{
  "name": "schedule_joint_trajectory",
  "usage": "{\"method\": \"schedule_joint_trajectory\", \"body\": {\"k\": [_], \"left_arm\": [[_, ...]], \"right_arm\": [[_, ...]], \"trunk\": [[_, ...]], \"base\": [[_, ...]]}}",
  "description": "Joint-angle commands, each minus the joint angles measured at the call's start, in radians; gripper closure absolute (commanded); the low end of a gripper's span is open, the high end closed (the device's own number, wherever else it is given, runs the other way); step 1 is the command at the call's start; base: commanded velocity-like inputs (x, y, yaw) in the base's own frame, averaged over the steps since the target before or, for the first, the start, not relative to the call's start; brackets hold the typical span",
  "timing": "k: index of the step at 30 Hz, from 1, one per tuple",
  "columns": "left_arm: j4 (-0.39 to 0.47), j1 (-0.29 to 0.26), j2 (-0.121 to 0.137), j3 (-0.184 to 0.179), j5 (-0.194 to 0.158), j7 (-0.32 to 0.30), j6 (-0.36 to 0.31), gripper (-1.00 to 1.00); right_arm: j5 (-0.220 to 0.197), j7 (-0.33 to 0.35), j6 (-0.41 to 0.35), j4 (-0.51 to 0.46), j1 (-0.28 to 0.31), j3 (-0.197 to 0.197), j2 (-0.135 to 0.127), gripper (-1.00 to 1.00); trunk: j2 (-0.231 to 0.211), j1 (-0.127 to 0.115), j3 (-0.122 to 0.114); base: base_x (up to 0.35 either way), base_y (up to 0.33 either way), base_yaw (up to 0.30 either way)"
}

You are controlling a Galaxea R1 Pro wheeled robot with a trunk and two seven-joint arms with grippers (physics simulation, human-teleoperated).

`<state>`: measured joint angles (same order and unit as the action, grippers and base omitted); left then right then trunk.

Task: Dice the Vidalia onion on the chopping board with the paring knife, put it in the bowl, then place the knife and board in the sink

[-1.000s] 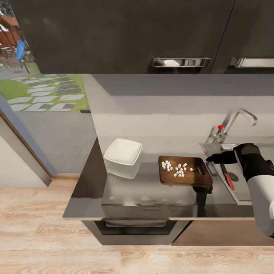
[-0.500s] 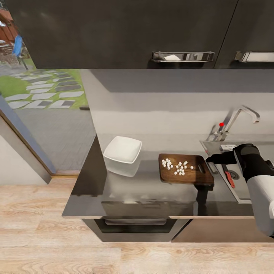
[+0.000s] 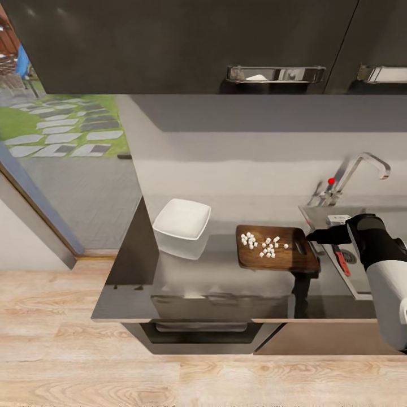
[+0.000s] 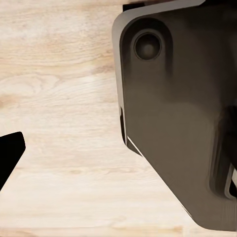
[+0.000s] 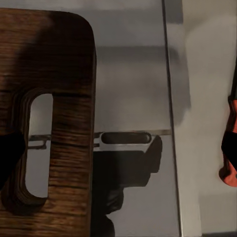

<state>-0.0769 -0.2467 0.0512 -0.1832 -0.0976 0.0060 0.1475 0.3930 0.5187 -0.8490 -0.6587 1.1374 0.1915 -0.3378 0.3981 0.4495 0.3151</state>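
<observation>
Head view: right tool (image 3: 310,236) hides chopping board (image 3: 275,256) edge.

- A pale wooden floor (image 4: 64,123) with visible grain lies under the camera.
- A large dark grey moulded body (image 4: 173,113) with a round recess (image 4: 147,45) hangs over the floor.
- A black fingertip (image 4: 10,153) juts in at one edge.
</observation>
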Motion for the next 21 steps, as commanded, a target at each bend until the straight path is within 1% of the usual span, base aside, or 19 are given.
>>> {"method": "schedule_joint_trajectory", "body": {"k": [1,8,21], "left_arm": [[-0.004,-0.002,-0.001,-0.009,-0.01,0.0,0.007,-1.0],[-0.004,-0.002,-0.001,-0.009,-0.01,0.0,0.007,-1.0],[-0.004,-0.002,-0.001,-0.009,-0.01,0.0,0.007,-1.0]], "right_arm": [[0.01,0.009,-0.002,0.0,0.001,0.003,0.0,-1.0],[0.009,0.009,-0.002,0.001,0.001,0.003,0.002,-1.0],[0.009,0.009,-0.002,0.001,0.001,0.003,0.002,-1.0]], "trunk": [[0.002,0.0,0.003],[0.002,0.0,0.015],[0.002,0.0,0.035]], "base": [[0.0,0.0,0.0],[0.024,0.105,0.0],[0.002,-0.003,0.0]]}}
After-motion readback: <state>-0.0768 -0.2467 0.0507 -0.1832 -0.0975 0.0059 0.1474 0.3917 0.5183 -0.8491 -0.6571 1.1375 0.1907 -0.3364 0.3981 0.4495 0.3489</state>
